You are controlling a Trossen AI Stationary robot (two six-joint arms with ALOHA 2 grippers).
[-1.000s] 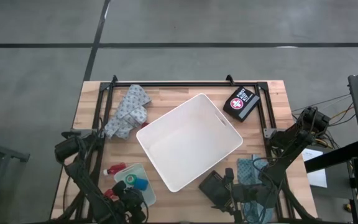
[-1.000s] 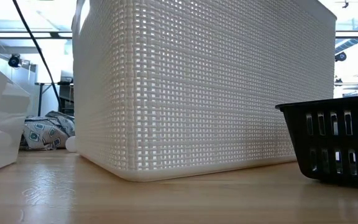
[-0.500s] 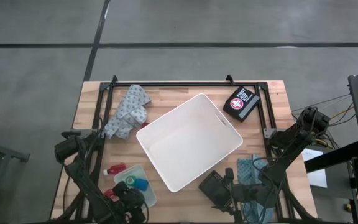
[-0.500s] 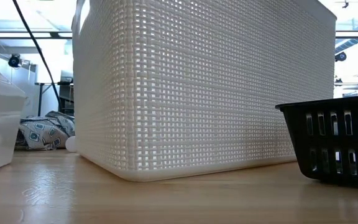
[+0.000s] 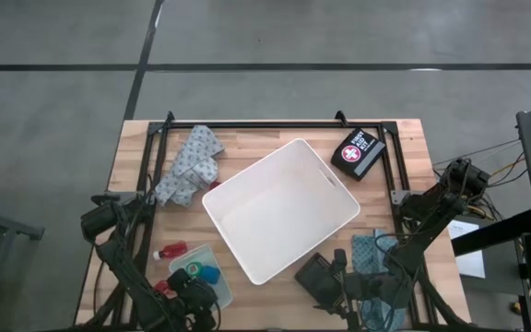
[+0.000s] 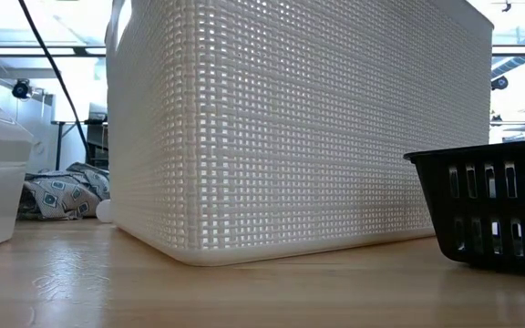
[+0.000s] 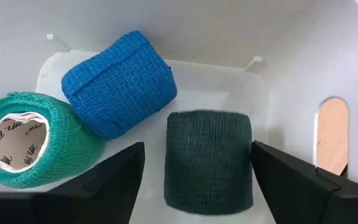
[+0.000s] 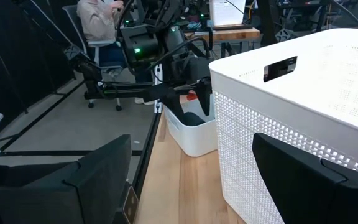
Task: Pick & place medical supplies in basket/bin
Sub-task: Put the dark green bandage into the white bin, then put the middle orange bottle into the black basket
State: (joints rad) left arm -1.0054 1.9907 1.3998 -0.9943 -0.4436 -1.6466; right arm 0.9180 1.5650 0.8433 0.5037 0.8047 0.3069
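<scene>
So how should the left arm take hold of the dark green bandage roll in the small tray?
Come straight down on the dark green roll; it lies on its side between the open left end effector fingers. Close across its round sides, since the blue roll nearly touches one corner.

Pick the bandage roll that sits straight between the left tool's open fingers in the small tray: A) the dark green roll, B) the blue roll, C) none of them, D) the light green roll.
A: in the left wrist view the dark green roll lies centred in the left tool, with the blue roll and light green roll off to one side.
</scene>
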